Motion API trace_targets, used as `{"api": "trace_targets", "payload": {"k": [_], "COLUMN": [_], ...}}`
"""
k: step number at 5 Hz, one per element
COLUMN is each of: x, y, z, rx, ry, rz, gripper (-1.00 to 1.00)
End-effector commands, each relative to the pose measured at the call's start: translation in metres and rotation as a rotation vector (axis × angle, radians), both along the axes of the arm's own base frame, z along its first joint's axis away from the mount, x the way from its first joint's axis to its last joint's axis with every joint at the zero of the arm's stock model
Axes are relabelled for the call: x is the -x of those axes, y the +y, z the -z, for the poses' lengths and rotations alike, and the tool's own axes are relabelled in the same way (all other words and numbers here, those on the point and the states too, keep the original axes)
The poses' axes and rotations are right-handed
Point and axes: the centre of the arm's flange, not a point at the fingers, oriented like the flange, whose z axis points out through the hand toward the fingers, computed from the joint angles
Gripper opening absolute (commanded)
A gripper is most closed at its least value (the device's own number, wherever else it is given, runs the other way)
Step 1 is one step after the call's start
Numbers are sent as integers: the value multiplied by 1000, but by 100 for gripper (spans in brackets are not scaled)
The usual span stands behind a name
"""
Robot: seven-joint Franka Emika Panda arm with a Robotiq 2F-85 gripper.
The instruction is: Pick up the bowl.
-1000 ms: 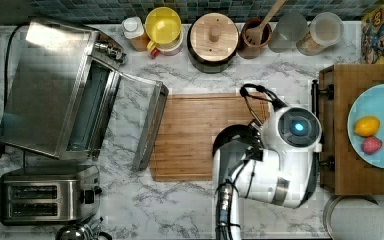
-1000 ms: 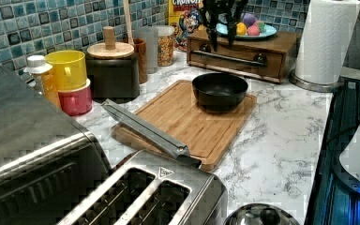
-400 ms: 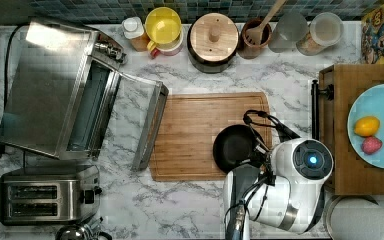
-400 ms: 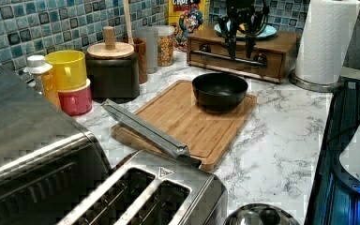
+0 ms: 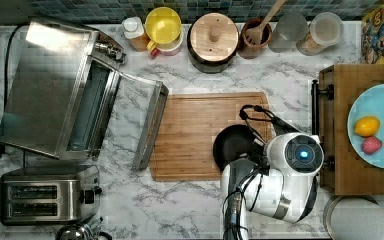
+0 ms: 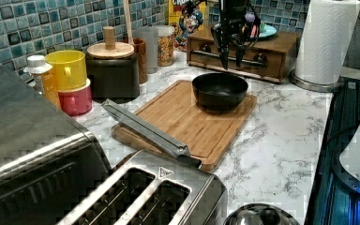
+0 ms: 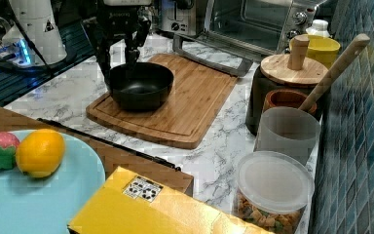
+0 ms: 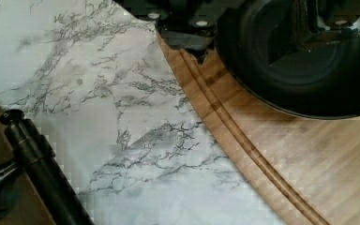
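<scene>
Gripper (image 7: 119, 61) poised over the black bowl (image 7: 141, 85) on the cutting board (image 7: 185, 102).

The bowl sits upright on the wooden board, near the corner closest to the wooden drawer box (image 6: 243, 49), at the top view's right end of the board. The arm's fingers (image 7: 105, 58) point straight down and stand apart. In the right view one finger hangs just outside the bowl's rim on the right view's left and the other above the bowl's inside, so the rim lies between them. In the left view the fingertips hang above the rim, not touching it. The wrist view shows the bowl (image 8: 309, 61) close beneath the fingers, by the board's grooved edge.
</scene>
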Motion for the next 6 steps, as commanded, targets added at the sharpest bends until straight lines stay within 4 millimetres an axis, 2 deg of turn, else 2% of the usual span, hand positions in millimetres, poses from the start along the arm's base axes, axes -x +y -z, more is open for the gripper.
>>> {"api": "trace_targets", "payload": {"k": [1, 3, 5, 6], "x": [20, 28, 30, 31], "y": [2, -2, 1, 3], "z": [27, 57, 72, 72], "rx": [-8, -29, -33, -26], "ry": [43, 47, 63, 58], "rz": [-42, -92, -125, -116], "gripper": [0, 0, 0, -100]}}
